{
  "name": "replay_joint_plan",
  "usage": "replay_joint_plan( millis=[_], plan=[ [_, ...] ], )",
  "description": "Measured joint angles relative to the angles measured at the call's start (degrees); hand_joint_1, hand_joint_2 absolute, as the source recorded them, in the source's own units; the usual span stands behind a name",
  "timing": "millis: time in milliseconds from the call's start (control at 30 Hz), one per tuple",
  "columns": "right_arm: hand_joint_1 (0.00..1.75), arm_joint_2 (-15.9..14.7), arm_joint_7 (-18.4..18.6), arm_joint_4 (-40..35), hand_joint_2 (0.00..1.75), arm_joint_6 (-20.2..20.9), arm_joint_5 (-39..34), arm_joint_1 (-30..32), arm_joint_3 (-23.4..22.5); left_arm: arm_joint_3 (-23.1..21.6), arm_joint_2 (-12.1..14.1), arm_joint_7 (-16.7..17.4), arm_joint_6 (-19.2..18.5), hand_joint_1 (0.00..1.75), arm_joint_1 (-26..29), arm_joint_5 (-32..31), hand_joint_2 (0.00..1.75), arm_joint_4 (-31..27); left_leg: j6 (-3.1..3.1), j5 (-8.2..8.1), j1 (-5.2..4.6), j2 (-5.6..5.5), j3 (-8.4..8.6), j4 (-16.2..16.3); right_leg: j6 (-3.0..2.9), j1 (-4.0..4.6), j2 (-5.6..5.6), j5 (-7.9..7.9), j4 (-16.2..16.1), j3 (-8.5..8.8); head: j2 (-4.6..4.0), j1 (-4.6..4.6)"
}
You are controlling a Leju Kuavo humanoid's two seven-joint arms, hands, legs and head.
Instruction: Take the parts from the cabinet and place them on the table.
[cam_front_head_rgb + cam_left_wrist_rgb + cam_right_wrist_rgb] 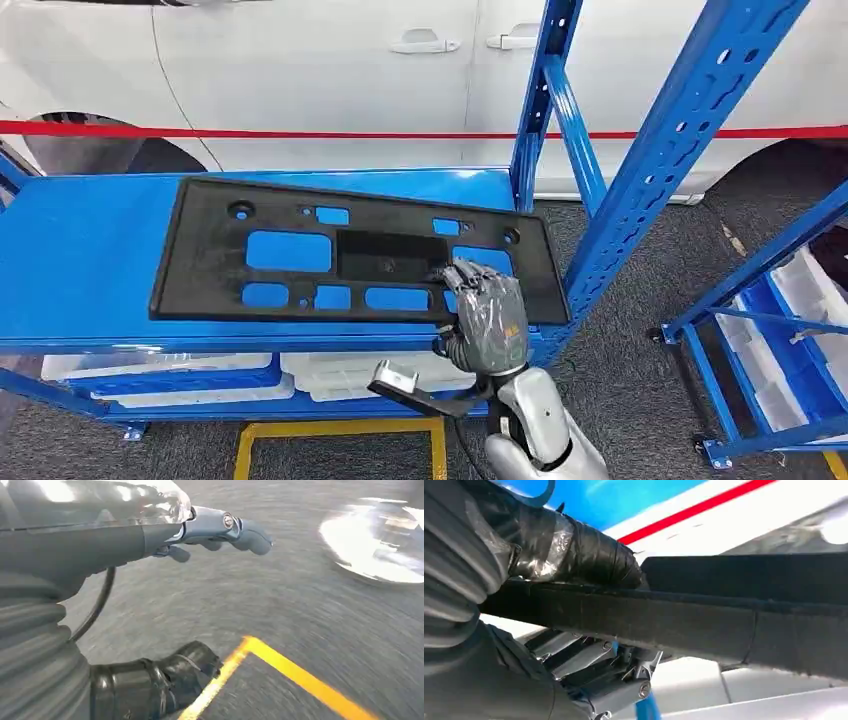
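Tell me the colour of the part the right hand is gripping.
Black: the flat part with cut-outs, on the blue shelf. Right hand grips its near edge. Head view shows it best.

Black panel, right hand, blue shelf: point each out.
black panel (pixel 215 255), head view, its flat left part.
right hand (pixel 487 312), head view, back of the hand gripping the panel's front edge.
blue shelf (pixel 85 250), head view, bare top surface.

The head view looks forward and down on the blue metal shelf from above. The right wrist view sits very close under the flat black plastic panel, shared with the head view. The left wrist view faces the grey floor.
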Motion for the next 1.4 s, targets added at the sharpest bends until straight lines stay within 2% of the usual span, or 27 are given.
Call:
replay_joint_plan(
  millis=[33, 67, 167, 200, 267, 333, 367, 400, 433, 533, 567, 633, 667, 733, 800, 867, 900, 933, 967, 1033, 1067, 1100, 1167, 1233, 1267, 1367, 1400],
  plan=[
    [1.75, 0.2, -0.7, 0.6, 1.75, 1.0, -2.6, -1.8, 0.6, 1.4, 1.1, 0.5, 0.0, 0.0, -0.8, 0.4, 1.75, 1.3, -0.08, -0.58, 0.15, -0.03, 1.47, -3.3, 0.28, 0.08, 0.11, 0.0, 0.4, -0.37, 0.0, 0.02],
    [1.75, 0.3, -1.3, 1.0, 1.75, 1.6, -3.9, -3.1, 0.9, 2.4, 1.9, 0.7, -0.3, 0.0, -1.5, 0.6, 1.75, 2.1, 0.4, -0.33, -0.36, -0.2, 1.48, -3.6, 0.65, 0.55, 0.22, 0.07, 0.6, -0.65, 0.0, -0.04],
    [1.75, 0.5, -4.0, 3.2, 1.75, 4.3, -7.8, -6.1, 2.4, 4.8, 4.6, 0.5, -0.2, 0.0, -2.1, 2.1, 1.75, 3.8, 1.43, 0.23, -0.52, -0.12, 1.13, -3.5, 1.84, 0.62, 0.43, 0.98, 0.0, -0.67, 0.0, 0.04],
    [1.75, 0.5, -4.8, 4.0, 1.75, 4.8, -9.2, -6.8, 2.9, 5.9, 5.0, -0.6, 0.4, 0.0, -2.4, 3.4, 1.75, 4.3, 2.16, 0.74, -0.12, 0.05, 1.18, -4.1, 2.09, 0.51, 0.61, 0.8, 0.2, -0.88, 0.0, 0.04],
    [1.75, 0.0, -6.8, 4.7, 1.75, 5.2, -11.8, -7.9, 3.2, 8.2, 4.7, -3.9, 2.4, 0.0, -2.9, 5.8, 1.75, 5.0, 3.08, 1.23, -0.11, 0.27, 0.84, -4.2, 2.57, 0.22, 0.75, -2.25, 3.6, -2.26, 0.0, 0.13],
    [1.75, -0.6, -9.0, 5.4, 1.75, 5.9, -13.8, -8.9, 3.7, 10.6, 4.0, -6.1, 4.2, 0.0, -3.0, 5.9, 1.75, 5.9, 3.5, 1.47, -0.41, 0.27, 0.32, -4.2, 2.94, 0.09, 0.87, -7.06, 13.0, -6.34, 0.0, 0.11],
    [1.75, -0.7, -9.7, 6.0, 1.75, 6.7, -14.3, -9.3, 4.0, 10.7, 4.2, -4.4, 3.2, 0.0, -3.0, 3.9, 1.75, 6.4, 3.53, 1.54, -0.55, 0.26, 0.11, -4.2, 2.96, 0.11, 0.88, -8.28, 16.6, -7.91, 0.0, 0.11],
    [1.75, -0.7, -9.9, 6.8, 1.75, 7.7, -14.7, -9.9, 4.5, 10.4, 5.5, -1.1, 1.1, 0.0, -2.6, 1.4, 1.75, 6.7, 3.53, 1.62, -0.65, 0.27, 0.02, -4.2, 2.88, 0.12, 0.88, -8.08, 17.7, -8.31, 0.0, 0.09],
    [1.75, -0.3, -9.9, 7.6, 1.75, 8.7, -15.1, -10.8, 5.0, 9.8, 6.1, 3.2, -2.4, 0.0, -2.4, -1.4, 1.75, 7.2, 3.5, 1.66, -0.68, 0.29, -0.02, -4.2, 2.65, 0.22, 0.92, -6.68, 16.1, -7.3, 0.0, 0.13],
    [1.75, 1.2, -10.8, 10.6, 1.75, 11.9, -17.7, -14.0, 6.1, 6.6, 9.1, 14.1, -11.7, 0.0, -2.3, -8.9, 1.75, 7.5, 3.26, 1.77, -0.7, 0.25, 0.06, -4.1, 1.04, 0.68, 0.97, -0.32, 2.2, 0.5, 0.0, 0.09],
    [1.75, 1.8, -11.6, 11.7, 1.75, 12.9, -18.7, -15.2, 6.4, 5.5, 9.4, 15.7, -13.2, 0.0, -2.2, -10.5, 1.75, 7.6, 2.82, 1.77, -1.26, 0.2, -0.29, -3.8, 0.73, 0.88, 0.94, -0.96, 0.4, 1.15, 0.0, 0.11],
    [1.75, 2.7, -13.2, 14.2, 1.75, 15.0, -20.9, -17.2, 6.9, 2.9, 10.1, 17.8, -15.5, 0.0, -2.2, -13.2, 1.75, 7.8, 2.09, 2.23, -1.05, 0.25, -0.66, -3.9, 0.58, 1.09, 1.12, -0.84, 0.0, 0.67, 0.0, 0.0],
    [1.75, 3.1, -14.0, 15.9, 1.75, 16.2, -22.2, -17.5, 6.9, 1.6, 10.3, 16.8, -15.2, 0.0, -2.3, -13.6, 1.75, 7.8, 1.79, 2.43, -0.94, 0.24, -0.62, -4.2, 0.47, 1.19, 1.14, -0.78, 0.0, 0.64, 0.0, 0.04],
    [1.75, 3.9, -13.8, 19.0, 1.75, 17.0, -23.6, -17.8, 6.9, 1.2, 9.1, 6.9, -9.7, 0.0, -2.5, -10.3, 1.75, 7.9, 1.28, 1.74, -0.76, 0.24, -0.85, -3.7, -0.18, 0.44, 0.79, 0.14, -1.4, 1.22, 0.0, 0.02],
    [1.75, 3.9, -15.6, 21.6, 1.75, 17.0, -24.8, -17.9, 6.9, 1.2, 6.6, -0.3, -6.1, 0.0, -2.7, -9.5, 1.75, 7.9, 0.96, -2.36, -0.67, 0.23, -3.55, 2.3, -0.72, 0.4, 0.74, 0.53, -1.7, 1.0, 0.0, -0.11],
    [1.75, 3.8, -16.4, 23.4, 1.75, 17.0, -25.0, -17.6, 6.9, 1.0, 5.2, -1.5, -5.3, 0.0, -2.6, -9.6, 1.75, 8.1, 0.57, -5.57, -0.42, 0.24, -6.71, 9.8, -0.78, 0.59, 0.72, 0.58, -1.6, 0.79, 0.0, -0.09],
    [1.75, 3.7, -16.4, 24.3, 1.75, 17.0, -25.0, -17.4, 6.9, 1.0, 4.9, -1.3, -4.9, 0.0, -2.6, -9.8, 1.75, 8.2, 0.4, -5.86, -0.37, 0.24, -7.54, 11.9, -0.75, 0.61, 0.74, 0.6, -1.5, 0.64, 0.0, -0.13],
    [1.75, 3.6, -16.4, 24.6, 1.75, 17.0, -25.0, -17.1, 6.9, 1.0, 4.6, -0.8, -4.9, 0.0, -2.7, -10.1, 1.75, 8.2, 0.26, -4.65, -0.26, 0.25, -7.06, 11.1, -0.73, 0.56, 0.8, 0.61, -1.3, 0.52, 0.0, -0.11],
    [1.75, 3.4, -16.4, 24.6, 1.75, 17.1, -25.0, -17.0, 6.9, 0.9, 4.5, -0.3, -5.0, 0.0, -2.9, -10.2, 1.75, 8.3, 0.11, -2.43, -0.09, 0.26, -5.37, 7.8, -0.68, 0.48, 0.85, 0.58, -1.0, 0.41, 0.0, -0.11],
    [1.75, 3.4, -16.4, 24.6, 1.75, 17.1, -25.0, -17.2, 6.9, 0.8, 4.3, 0.0, -5.1, 0.0, -3.2, -10.5, 1.75, 8.3, -0.01, 1.88, 0.25, 0.29, -0.57, -1.6, -0.14, 0.33, 0.97, 0.22, -0.2, 0.15, 0.0, -0.11],
    [1.75, 3.4, -16.4, 24.6, 1.75, 17.1, -25.0, -17.2, 6.9, 0.8, 4.0, 0.1, -5.2, 0.0, -3.4, -10.5, 1.75, 8.4, -0.01, 0.56, -0.13, 0.18, 0.24, -2.9, 0.37, 0.74, 1.01, 0.09, 0.2, -0.23, 0.0, -0.18],
    [1.75, 3.3, -16.3, 24.6, 1.75, 17.2, -25.1, -17.3, 6.9, 0.8, 4.0, 0.2, -5.2, 0.0, -3.7, -10.5, 1.75, 8.4, 0.83, 0.92, -0.23, 0.02, -0.02, -3.1, 0.69, 0.76, 1.08, 0.21, 0.4, -0.54, 0.0, -0.06],
    [1.75, 3.3, -16.7, 24.7, 1.75, 17.8, -25.1, -17.3, 6.9, 0.8, 3.8, 0.5, -4.7, 0.0, -3.7, -10.3, 1.75, 8.5, 1.3, 1.1, -0.44, 0.03, -0.32, -3.1, 1.36, 0.74, 1.07, 0.65, 0.1, -0.56, 0.0, -0.07],
    [1.75, 3.4, -16.8, 24.6, 1.75, 17.9, -24.8, -17.4, 6.9, 0.8, 3.6, 0.9, -4.1, 0.0, -3.8, -10.1, 1.75, 8.6, 2.35, 1.74, -0.03, 0.29, -0.26, -3.7, 1.93, 0.5, 1.15, 0.17, 0.5, -0.84, 0.0, -0.07],
    [1.75, 3.4, -16.2, 24.1, 1.75, 17.7, -24.1, -17.6, 6.9, 0.9, 3.5, 0.5, -4.5, 0.0, -3.8, -10.2, 1.75, 8.6, 2.82, 1.94, -0.1, 0.31, -0.39, -3.8, 2.17, 0.41, 1.13, -1.46, 2.3, -1.48, 0.0, -0.04],
    [1.75, 3.0, -13.9, 22.1, 1.75, 16.2, -21.7, -16.8, 6.9, 0.9, 3.6, 0.0, -5.1, 0.0, -3.4, -10.7, 1.75, 8.6, 3.53, 2.23, -0.32, 0.37, -0.95, -3.8, 2.67, 0.28, 1.16, -7.82, 14.5, -6.67, 0.0, -0.07],
    [1.75, 2.7, -13.7, 21.4, 1.75, 16.1, -21.3, -16.4, 6.9, 1.0, 3.5, 0.5, -5.0, 0.0, -3.3, -10.5, 1.75, 8.6, 3.57, 2.29, -0.38, 0.34, -1.08, -3.7, 2.7, 0.22, 1.16, -8.29, 17.0, -7.7, 0.0, -0.07]
  ],
)
